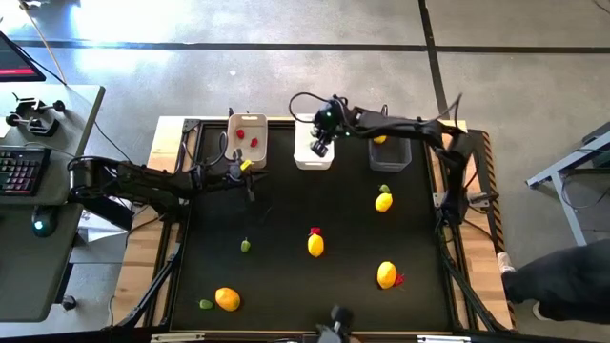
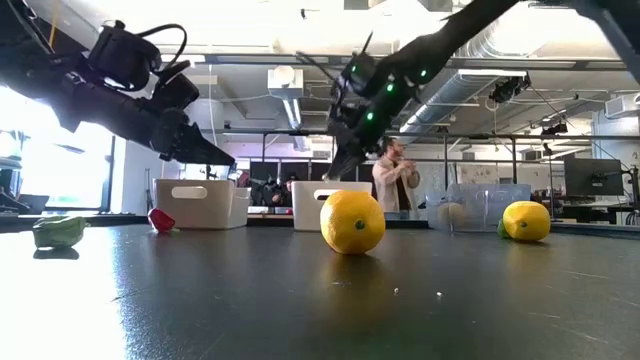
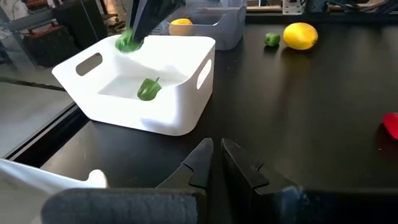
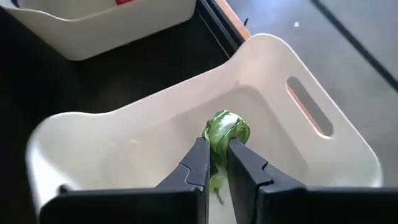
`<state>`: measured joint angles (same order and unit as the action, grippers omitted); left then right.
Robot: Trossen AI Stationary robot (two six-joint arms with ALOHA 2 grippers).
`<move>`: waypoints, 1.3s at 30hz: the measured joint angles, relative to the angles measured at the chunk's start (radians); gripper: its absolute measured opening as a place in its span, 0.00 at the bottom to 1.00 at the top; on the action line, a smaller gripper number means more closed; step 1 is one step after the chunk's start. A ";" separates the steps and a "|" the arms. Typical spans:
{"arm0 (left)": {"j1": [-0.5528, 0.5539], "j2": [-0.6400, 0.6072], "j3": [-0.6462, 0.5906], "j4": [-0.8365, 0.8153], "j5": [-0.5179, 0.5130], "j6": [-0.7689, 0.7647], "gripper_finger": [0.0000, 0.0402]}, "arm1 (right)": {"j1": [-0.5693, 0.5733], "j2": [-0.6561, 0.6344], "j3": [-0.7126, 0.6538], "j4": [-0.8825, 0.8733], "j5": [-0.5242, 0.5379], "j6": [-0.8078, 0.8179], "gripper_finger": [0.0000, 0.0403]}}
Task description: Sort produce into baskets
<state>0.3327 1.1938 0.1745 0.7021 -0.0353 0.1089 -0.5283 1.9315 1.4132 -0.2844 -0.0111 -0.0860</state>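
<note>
The right end effector (image 4: pixel 216 163) hangs right over the white basket (image 4: pixel 323 146), pinching a green piece (image 4: pixel 226 130). Another green piece (image 3: pixel 148 89) lies inside that basket. The left end effector (image 3: pixel 214 163) (clenched, holding nothing) waits beside the basket.

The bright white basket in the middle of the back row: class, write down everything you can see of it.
The bright white basket is a small rectangular bin of smooth, glossy plastic with rounded corners and an oval handle slot in each end wall. It stands upright on the dark table, between the beige basket and the dark grey basket. One green piece lies inside. The right pincer hangs over it, shut on a second green piece.
</note>
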 joint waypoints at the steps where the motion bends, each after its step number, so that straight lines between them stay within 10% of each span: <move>1: 0.004 0.000 0.000 0.000 0.000 0.000 0.04 | -0.010 0.019 0.016 -0.005 -0.014 -0.005 0.06; 13: 0.017 0.000 0.000 -0.001 0.008 0.000 0.04 | -0.063 0.153 0.099 -0.048 -0.071 -0.027 0.08; 29: 0.017 -0.001 0.000 -0.001 0.008 -0.003 0.04 | -0.040 0.089 0.099 -0.086 -0.043 -0.026 0.47; 39: 0.021 -0.001 0.000 -0.001 0.032 -0.002 0.04 | 0.071 -0.069 -0.091 0.043 0.063 0.010 0.04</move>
<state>0.3534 1.1931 0.1749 0.7013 -0.0036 0.1073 -0.4576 1.8622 1.3222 -0.2410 0.0515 -0.0762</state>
